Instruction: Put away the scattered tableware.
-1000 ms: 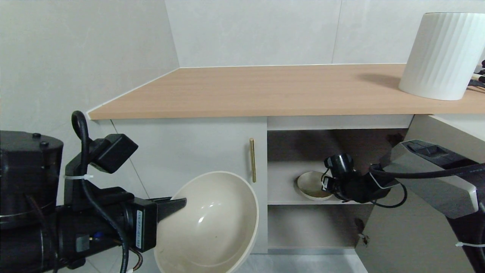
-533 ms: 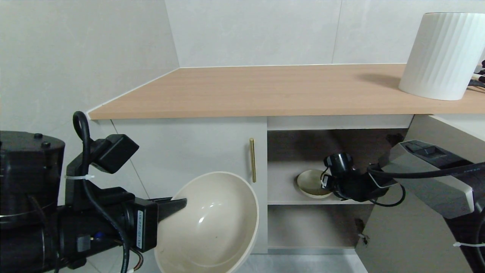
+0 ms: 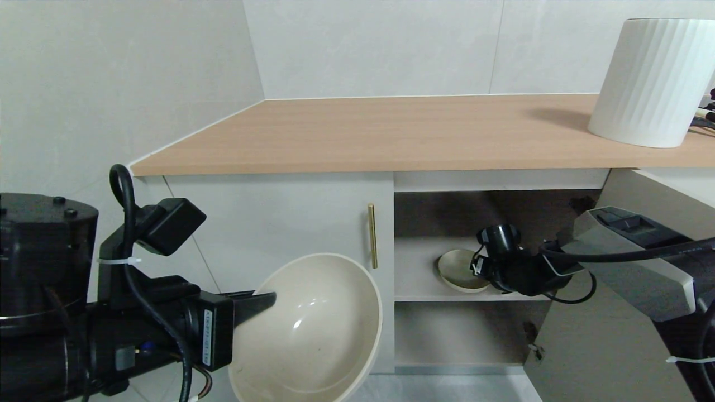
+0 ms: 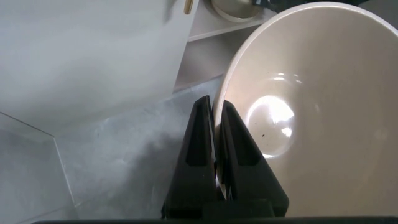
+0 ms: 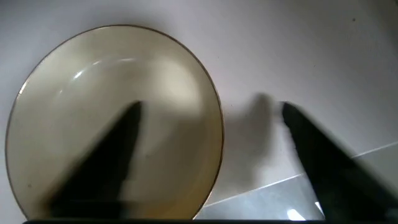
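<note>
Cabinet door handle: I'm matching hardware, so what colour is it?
The handle is brass-gold, best seen in head view.

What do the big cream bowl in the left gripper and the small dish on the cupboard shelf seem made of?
Large cream round bowl: glossy, probably glazed ceramic or melamine, judging by sharp bright highlights inside. Small beige round dish on the shelf: similar gloss, thin darker rim; ceramic or plastic, I cannot tell.

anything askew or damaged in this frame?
Nothing spilled or damaged. Only oddity: the large bowl hangs steeply tilted, pinched at its rim by the left gripper, in front of the closed cabinet door. The small dish sits on the shelf, right gripper open over its edge.
</note>
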You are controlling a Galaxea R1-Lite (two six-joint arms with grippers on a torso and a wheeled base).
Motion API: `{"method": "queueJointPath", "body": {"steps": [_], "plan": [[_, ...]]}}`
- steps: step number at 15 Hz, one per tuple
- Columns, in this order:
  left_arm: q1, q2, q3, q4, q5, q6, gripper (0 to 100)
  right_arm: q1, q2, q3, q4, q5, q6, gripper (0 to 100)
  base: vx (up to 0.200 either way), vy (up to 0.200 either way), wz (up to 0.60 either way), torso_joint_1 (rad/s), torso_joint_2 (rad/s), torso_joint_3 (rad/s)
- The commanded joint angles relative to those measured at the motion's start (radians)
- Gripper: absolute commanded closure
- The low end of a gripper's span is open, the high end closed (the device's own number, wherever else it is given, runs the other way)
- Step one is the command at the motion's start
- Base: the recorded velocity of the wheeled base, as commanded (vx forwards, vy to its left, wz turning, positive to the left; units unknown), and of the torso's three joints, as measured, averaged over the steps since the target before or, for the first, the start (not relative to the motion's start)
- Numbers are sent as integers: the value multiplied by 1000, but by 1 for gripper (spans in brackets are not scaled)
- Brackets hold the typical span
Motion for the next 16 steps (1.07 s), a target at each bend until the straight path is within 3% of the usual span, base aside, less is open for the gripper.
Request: {"method": "queueJointPath", "body": {"steps": [1,3,6,7,10,13,14,16], "plan": [[0,19,1,0,0,1,100,1,-40,23,3,1,7,0,0,0,0,0,0,0],[0,77,-5,0,3,7,100,11,-161,137,3,27,9,0,0,0,0,0,0,0],[-5,179,-17,-2,4,73,100,44,-346,295,5,151,4,0,0,0,0,0,0,0],[-8,260,-31,-14,9,96,100,76,-483,392,29,261,-14,0,0,0,0,0,0,0],[-25,347,-35,-86,18,98,100,136,-653,448,158,350,-75,0,0,0,0,0,0,0],[-86,479,-37,-158,147,96,100,214,-796,458,318,378,-106,0,0,0,0,0,0,0],[-119,524,-38,-186,215,92,100,238,-848,467,362,425,-131,0,0,0,0,0,0,0],[-157,544,-29,-232,248,87,100,271,-894,474,413,485,-141,0,0,0,0,0,0,0]]}}
